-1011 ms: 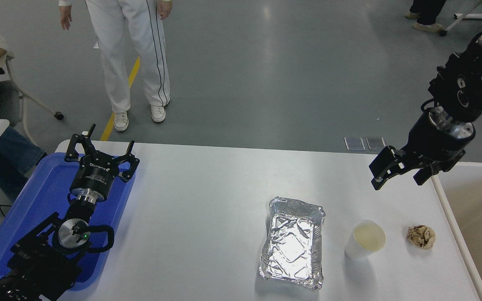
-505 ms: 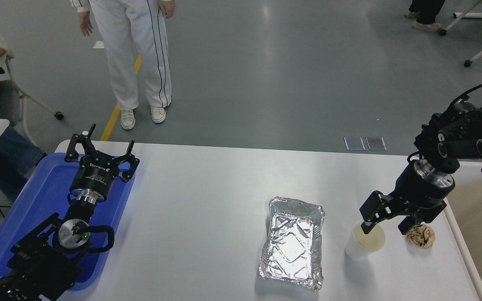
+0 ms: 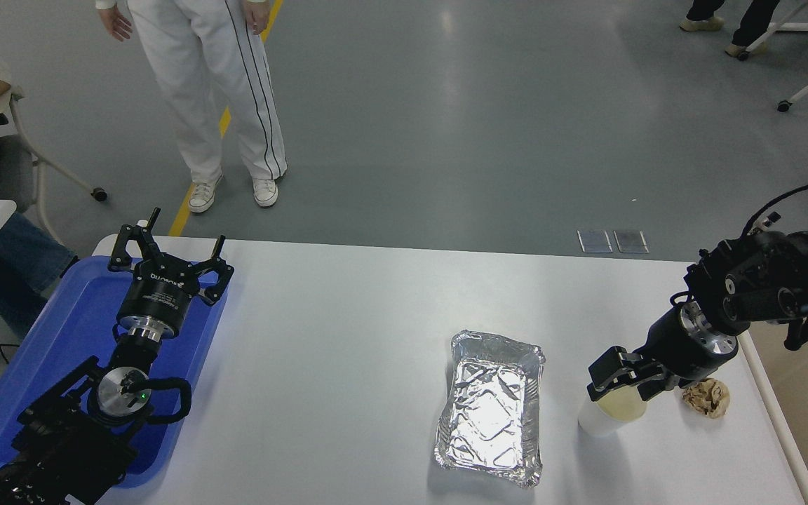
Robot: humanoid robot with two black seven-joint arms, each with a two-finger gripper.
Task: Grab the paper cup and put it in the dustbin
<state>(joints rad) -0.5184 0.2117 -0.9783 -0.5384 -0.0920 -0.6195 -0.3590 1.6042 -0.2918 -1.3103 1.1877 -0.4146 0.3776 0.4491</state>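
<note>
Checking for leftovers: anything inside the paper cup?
Paper cup: only a cream-white inner wall shows, no contents seen. The right claw sits over the far rim, hiding part of the inside and the bottom.

Directly beneath the right gripper (image 3: 621, 382), which is matt black with a polished metal collar behind it, the paper cup (image 3: 604, 417) shows smooth, matt white paper outside and a cream-white lining. Just left of that gripper lies a foil tray (image 3: 492, 410) of crinkled, bright, reflective silver foil; just right of it sits a paper ball (image 3: 706, 397) of rough, crumpled brown paper. The table (image 3: 348, 351) has a smooth white surface with a soft sheen, the tray (image 3: 74, 330) under the matt black left gripper (image 3: 169, 256) far to the left is glossy blue plastic, and the dustbin (image 3: 807, 365) at the right edge has a smooth off-white rim and matt beige inner walls.
</note>
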